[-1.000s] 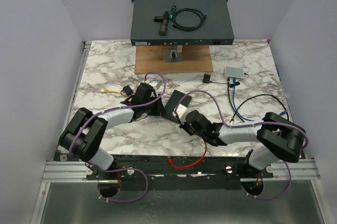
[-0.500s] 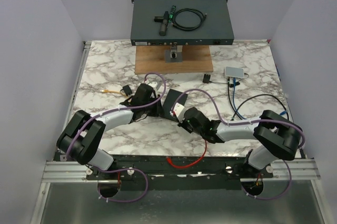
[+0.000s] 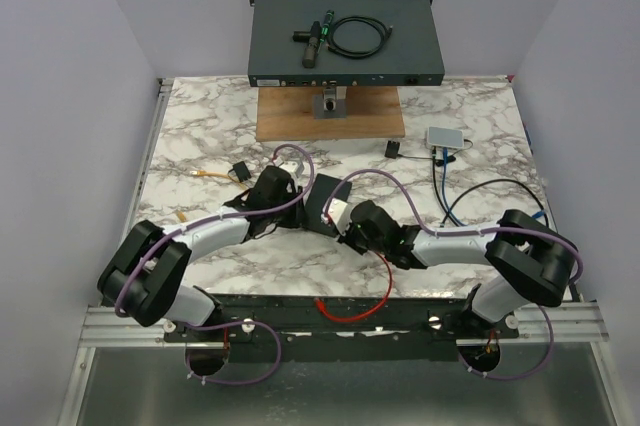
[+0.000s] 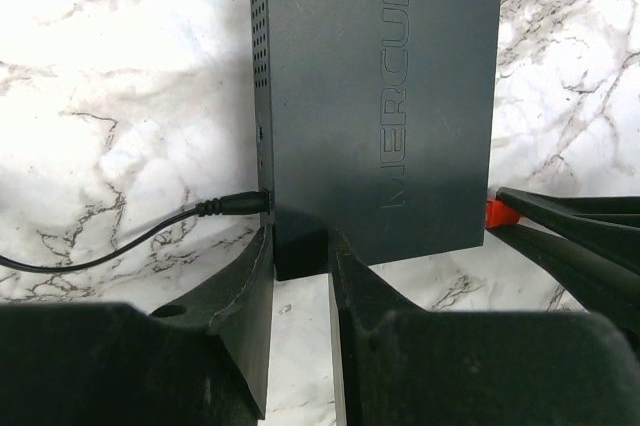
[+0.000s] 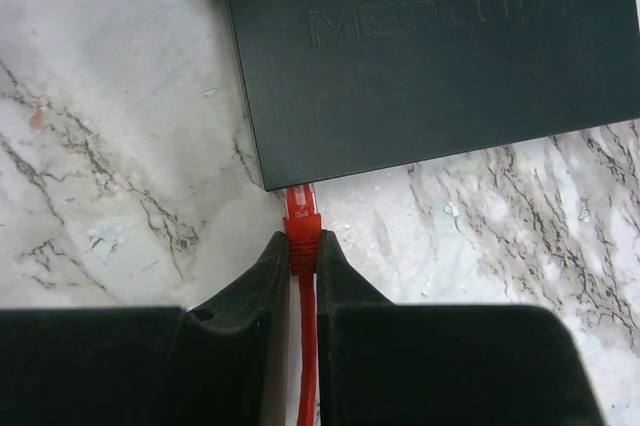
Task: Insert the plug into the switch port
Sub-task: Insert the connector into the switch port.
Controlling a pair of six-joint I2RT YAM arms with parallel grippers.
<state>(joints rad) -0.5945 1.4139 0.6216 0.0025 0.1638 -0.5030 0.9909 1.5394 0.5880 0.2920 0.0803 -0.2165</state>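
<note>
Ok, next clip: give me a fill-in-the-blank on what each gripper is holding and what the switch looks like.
1. The right gripper has its fingers shut on the ___ plug.
2. The left gripper pinches a corner of the ___ with its fingers.
3. The lettering on the switch reads ___.
4. The cable plugged into the switch's side is ___.

Missing words: red; switch; MERCURY; black.

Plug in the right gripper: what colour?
Red plug; shows best in the right wrist view.
</note>
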